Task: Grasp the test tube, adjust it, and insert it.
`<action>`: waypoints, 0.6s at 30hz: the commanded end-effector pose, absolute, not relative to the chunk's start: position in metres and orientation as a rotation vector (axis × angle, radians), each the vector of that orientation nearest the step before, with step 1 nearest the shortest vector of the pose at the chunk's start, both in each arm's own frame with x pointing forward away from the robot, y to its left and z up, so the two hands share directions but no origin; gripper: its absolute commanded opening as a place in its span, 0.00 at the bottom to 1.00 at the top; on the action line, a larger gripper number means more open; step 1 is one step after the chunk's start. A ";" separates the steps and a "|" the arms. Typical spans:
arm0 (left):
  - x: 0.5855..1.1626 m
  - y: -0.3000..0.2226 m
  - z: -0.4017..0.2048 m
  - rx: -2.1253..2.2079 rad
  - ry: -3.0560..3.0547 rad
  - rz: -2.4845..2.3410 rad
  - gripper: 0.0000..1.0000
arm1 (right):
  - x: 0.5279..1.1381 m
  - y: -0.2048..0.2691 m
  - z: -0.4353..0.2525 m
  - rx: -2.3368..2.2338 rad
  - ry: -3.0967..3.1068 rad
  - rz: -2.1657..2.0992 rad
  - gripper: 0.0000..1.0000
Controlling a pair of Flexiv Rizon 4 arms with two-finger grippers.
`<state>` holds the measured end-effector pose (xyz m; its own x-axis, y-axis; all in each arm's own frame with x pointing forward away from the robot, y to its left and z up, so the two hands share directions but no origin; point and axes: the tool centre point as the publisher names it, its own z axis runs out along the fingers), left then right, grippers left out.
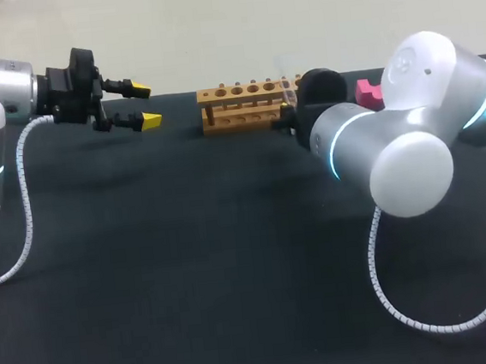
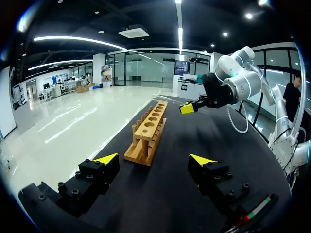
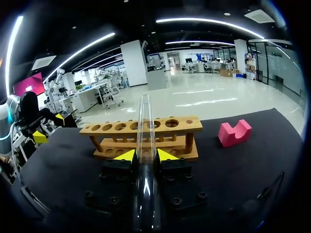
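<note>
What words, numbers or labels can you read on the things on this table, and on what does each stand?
None can be read.
The wooden rack, the test tube in the right gripper, the pink block, the left gripper and the black table show no legible print.

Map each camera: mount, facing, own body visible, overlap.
Head: above, behind; looks down on black table; left arm, right arm show.
Left wrist: looks past open left end effector at light wooden test-tube rack, end-on; right arm beyond.
Right wrist: looks along clear glass test tube in right end effector, rack side-on.
Shared by all: rack.
</note>
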<state>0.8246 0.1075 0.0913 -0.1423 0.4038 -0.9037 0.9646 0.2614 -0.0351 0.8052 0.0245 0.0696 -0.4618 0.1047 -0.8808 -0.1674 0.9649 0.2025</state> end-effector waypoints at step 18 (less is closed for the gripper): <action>0.824 0.108 0.090 1.268 1.694 -0.843 1.00 | 0.816 0.030 0.051 -0.094 2.111 0.416 0.00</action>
